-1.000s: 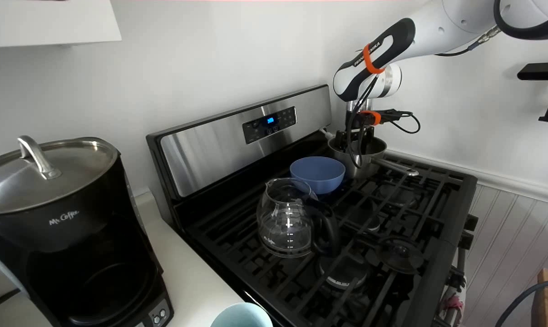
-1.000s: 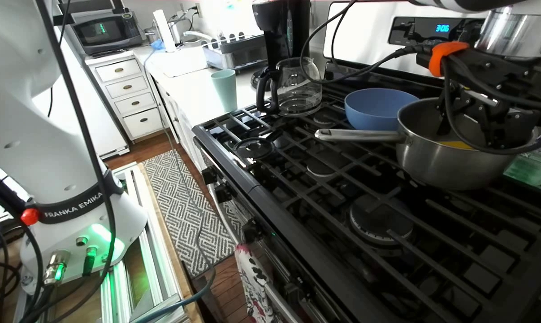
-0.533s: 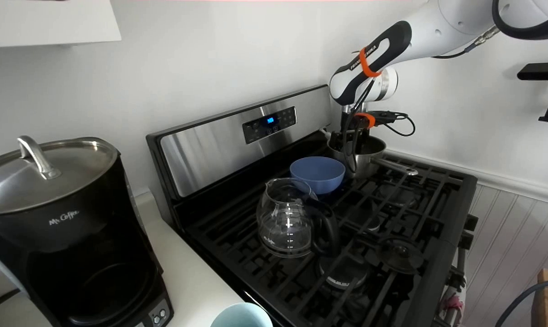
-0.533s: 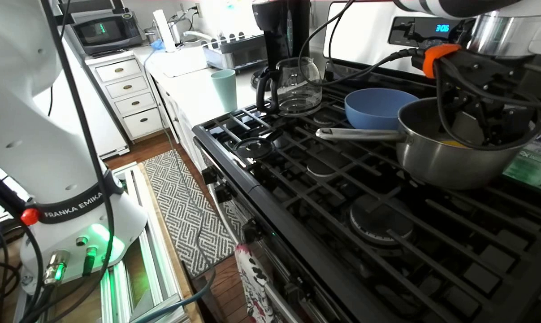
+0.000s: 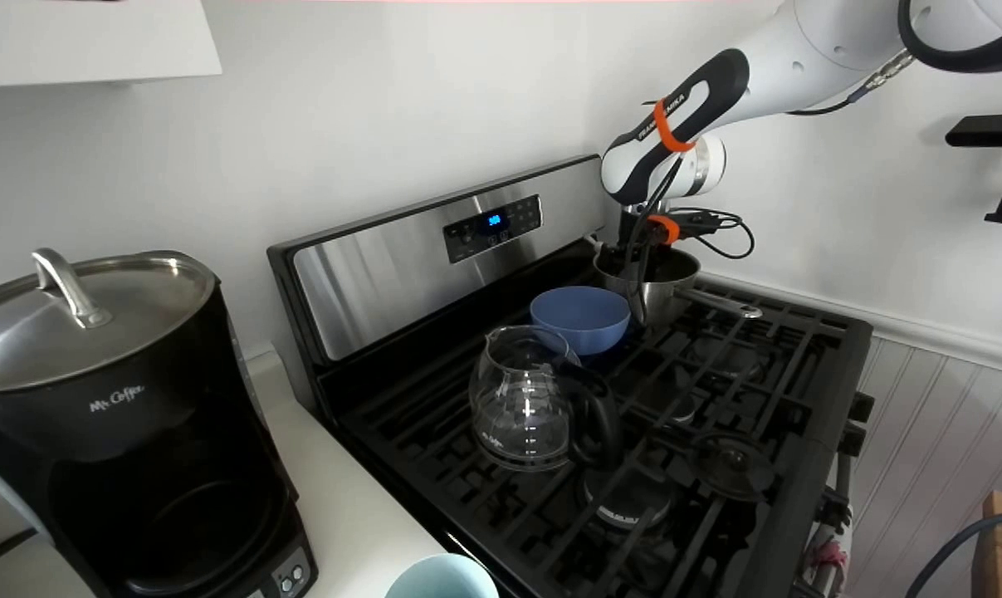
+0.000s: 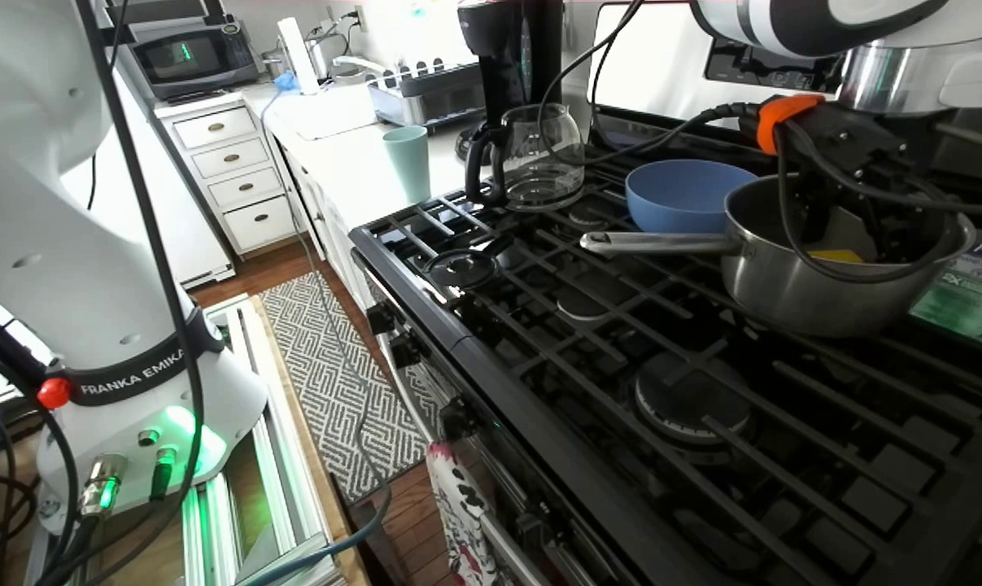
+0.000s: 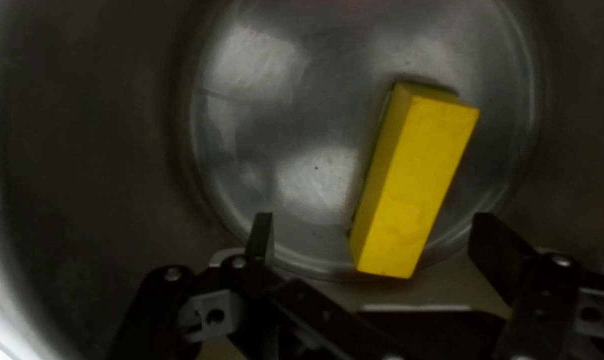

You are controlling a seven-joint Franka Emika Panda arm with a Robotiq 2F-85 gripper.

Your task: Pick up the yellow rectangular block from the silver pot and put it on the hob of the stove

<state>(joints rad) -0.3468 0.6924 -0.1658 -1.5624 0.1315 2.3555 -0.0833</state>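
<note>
The yellow rectangular block (image 7: 414, 185) lies on the floor of the silver pot (image 6: 816, 293). A corner of the block (image 6: 836, 255) shows just over the pot's rim in an exterior view. My gripper (image 7: 374, 234) reaches down inside the pot. Its jaws are wide apart, one on each side of the block's near end, with gaps on both sides and nothing held. In an exterior view the gripper's fingers are largely hidden by the pot wall and cables. The hob (image 6: 572, 358) with its black grates carries the pot, which also shows in an exterior view (image 5: 658, 301).
A blue bowl (image 5: 582, 320) stands close beside the pot. A glass carafe (image 5: 524, 415) stands on the grates, with a small black pan-like item (image 6: 460, 267) near the front edge. A green-labelled package (image 6: 966, 293) is behind the pot. Cables loop over the pot's rim.
My arm and gripper have moved lower into the pot and slightly sideways, toward the bowl side. The pot has shifted slightly. The jaws hold nothing.
</note>
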